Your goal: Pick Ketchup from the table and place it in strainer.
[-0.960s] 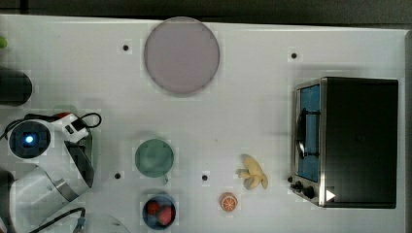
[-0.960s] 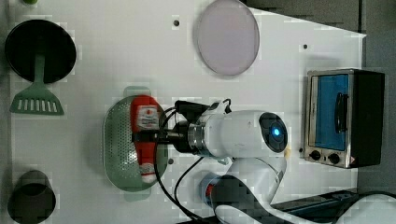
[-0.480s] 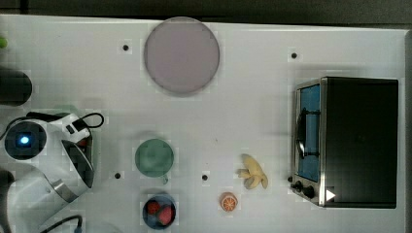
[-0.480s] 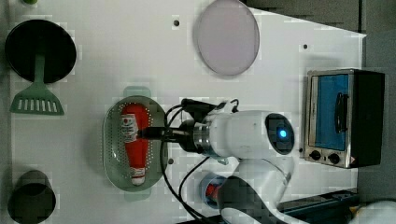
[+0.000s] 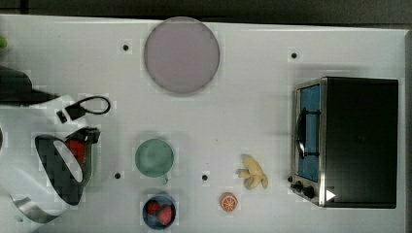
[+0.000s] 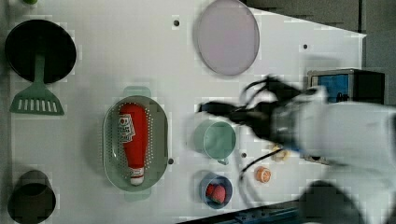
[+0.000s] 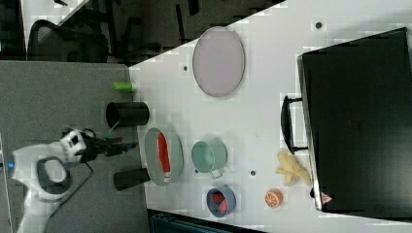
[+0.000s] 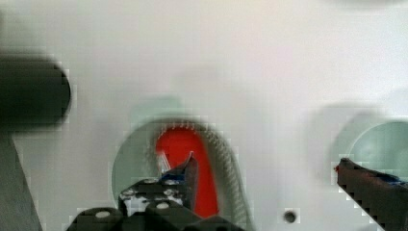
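Red Ketchup point(image 6: 133, 140) lies flat inside the strainer point(image 6: 159, 140), cap toward the left view's bottom, free of the gripper point(image 8: 269, 175), whose jaws stand wide apart with nothing between them. You appear to have the placement done. Residual risk, in my judgement, is the withdrawal: the arm's cable loop hangs just above the green cup point(image 6: 218, 140) in the left view, and a low sweep could catch it or nudge the strainer's rim.

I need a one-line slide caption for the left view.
Red ketchup squeeze bottle lying inside the mint-green oval perforated strainer, gripper raised away.
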Robot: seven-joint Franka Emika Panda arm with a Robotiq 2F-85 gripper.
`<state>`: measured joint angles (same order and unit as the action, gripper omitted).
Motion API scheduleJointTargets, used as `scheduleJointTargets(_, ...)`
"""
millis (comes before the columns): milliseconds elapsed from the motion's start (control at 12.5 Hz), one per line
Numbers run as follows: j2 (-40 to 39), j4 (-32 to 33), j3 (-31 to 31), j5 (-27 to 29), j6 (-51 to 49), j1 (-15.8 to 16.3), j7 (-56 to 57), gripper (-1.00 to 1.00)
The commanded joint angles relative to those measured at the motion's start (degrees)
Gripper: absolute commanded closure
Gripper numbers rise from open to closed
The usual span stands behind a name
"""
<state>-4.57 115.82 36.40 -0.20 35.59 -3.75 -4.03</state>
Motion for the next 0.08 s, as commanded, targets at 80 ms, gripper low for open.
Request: scheduleJointTargets(80,2.0,-6.9,-5.7,1.1,-9.5,-8.5,-2.4,-1.00)
